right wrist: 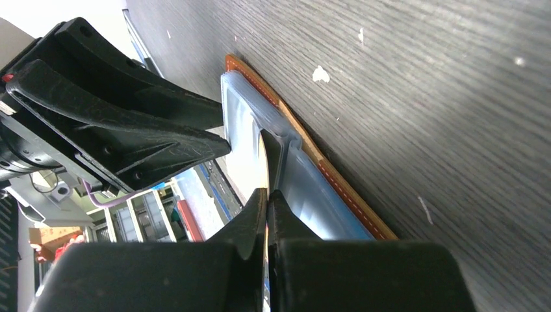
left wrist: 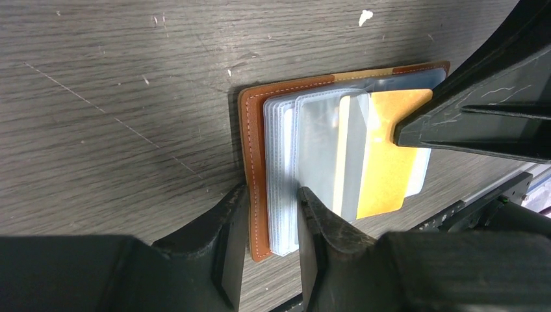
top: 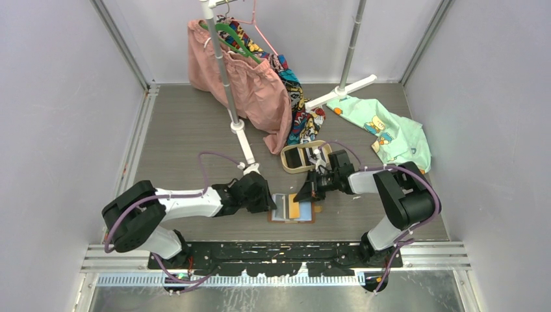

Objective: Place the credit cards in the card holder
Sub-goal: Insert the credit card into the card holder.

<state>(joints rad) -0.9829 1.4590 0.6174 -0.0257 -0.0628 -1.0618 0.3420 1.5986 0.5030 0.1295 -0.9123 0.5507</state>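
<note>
Card insertion in hand: left gripper (left wrist: 271, 194) pinching the edge of the open card holder (left wrist: 251, 162) on the table (left wrist: 130, 97), right gripper (right wrist: 268, 193) clamped on a yellow-orange card (left wrist: 383, 162) half inside a clear sleeve (left wrist: 318, 149); next, probably a straight push fully home

Bright, even light; soft shadows

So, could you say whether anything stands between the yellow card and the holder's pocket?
Nothing visible does: the yellow card sits partly inside a clear sleeve of the card holder, held by the right tool.
</note>
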